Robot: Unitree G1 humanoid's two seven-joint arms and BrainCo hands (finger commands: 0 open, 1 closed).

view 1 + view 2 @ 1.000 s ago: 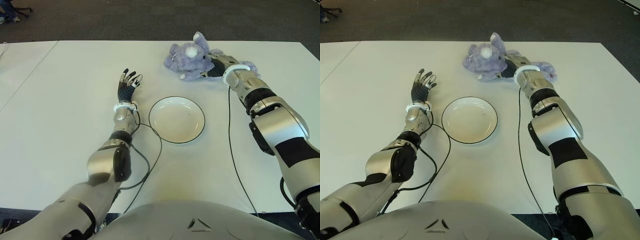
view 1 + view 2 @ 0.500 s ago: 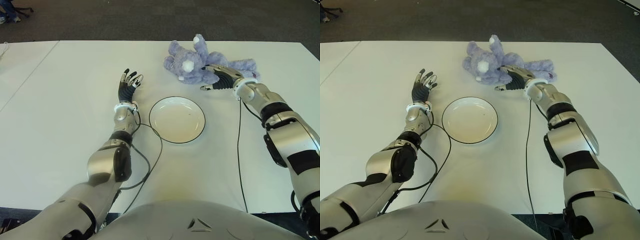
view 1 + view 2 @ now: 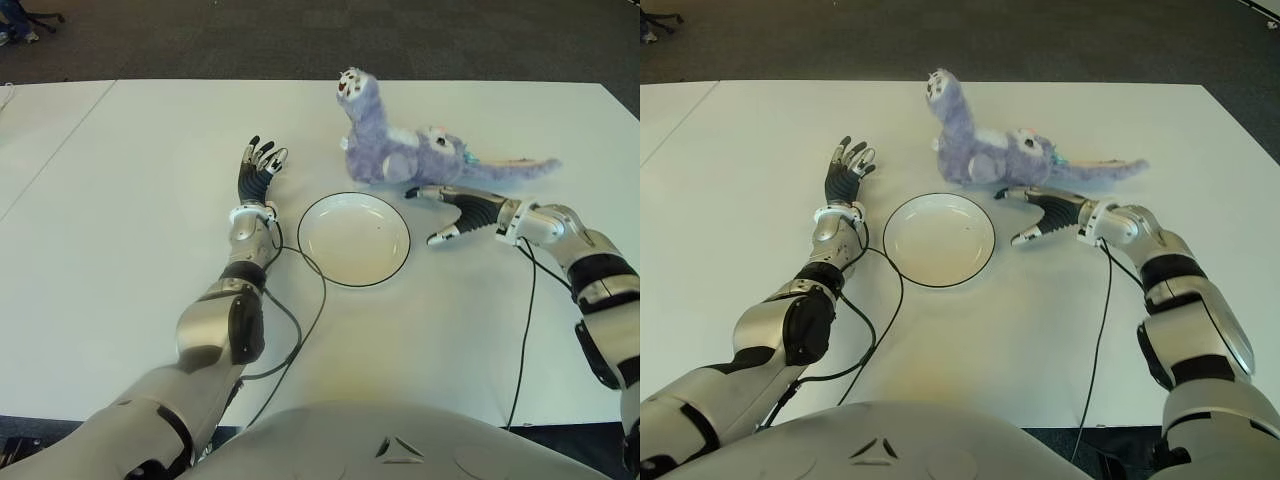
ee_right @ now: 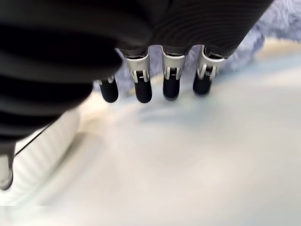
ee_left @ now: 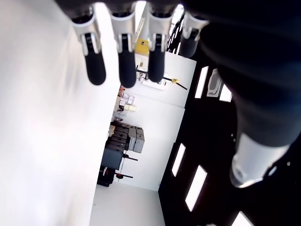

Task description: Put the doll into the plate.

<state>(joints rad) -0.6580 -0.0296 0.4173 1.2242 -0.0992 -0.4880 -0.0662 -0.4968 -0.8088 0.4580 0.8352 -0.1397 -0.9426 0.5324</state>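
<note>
Even, bright overhead light fills both eye views — the white surface (image 3: 130, 200) reads flat and nearly shadowless. The plate (image 3: 354, 239) carries a soft sheen and only a faint shadow along its rim. The doll (image 3: 400, 155) is slightly smeared, its edges soft against the surface, while the arms stay crisp. Beyond the surface at 12 o'clock the floor (image 3: 300, 35) is dim.

In the left wrist view the surface is blown out to pure white at 9 o'clock, and the black fingers (image 5: 127, 70) are fairly sharp. The right wrist view is soft in places — fingertips fairly sharp, the surface a pale haze.
</note>
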